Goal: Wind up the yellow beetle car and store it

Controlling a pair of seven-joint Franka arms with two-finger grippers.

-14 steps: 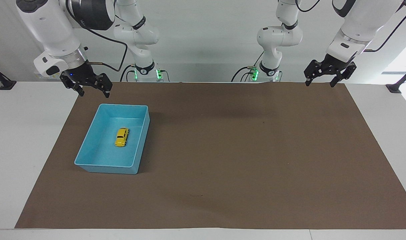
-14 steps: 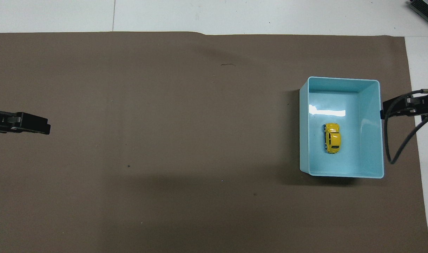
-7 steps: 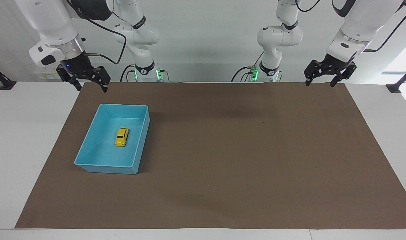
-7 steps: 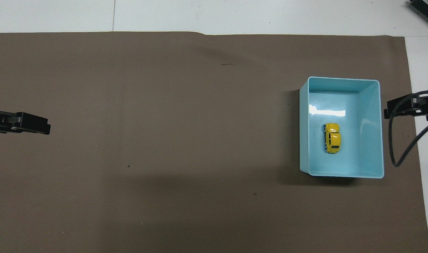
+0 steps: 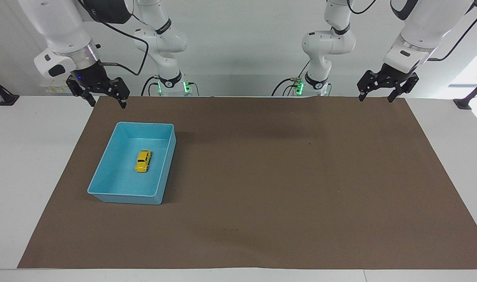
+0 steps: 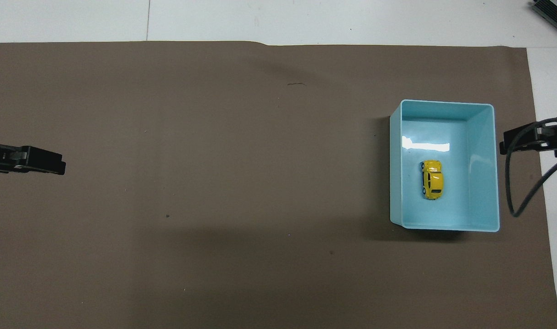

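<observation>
1. One yellow beetle car (image 5: 143, 161) sits on its wheels on the floor of the light blue bin (image 5: 105, 169), about mid-floor, touching no wall; in the overhead view the car (image 6: 432, 179) is at centre right of the frame.
2. Bin rests on the brown mat (image 5: 285, 176), in the left half of the facing frame, toward the right arm's end of the table.
3. Right gripper (image 5: 105, 101): upper left of the facing frame, raised beside the bin, fingers spread wide, holding nothing.
4. Left gripper (image 5: 375, 97): upper right of the facing frame, raised over the mat's left side in the overhead view, fingers apart, empty. This arm waits.
5. White table (image 5: 23, 164) shows around the mat.
</observation>
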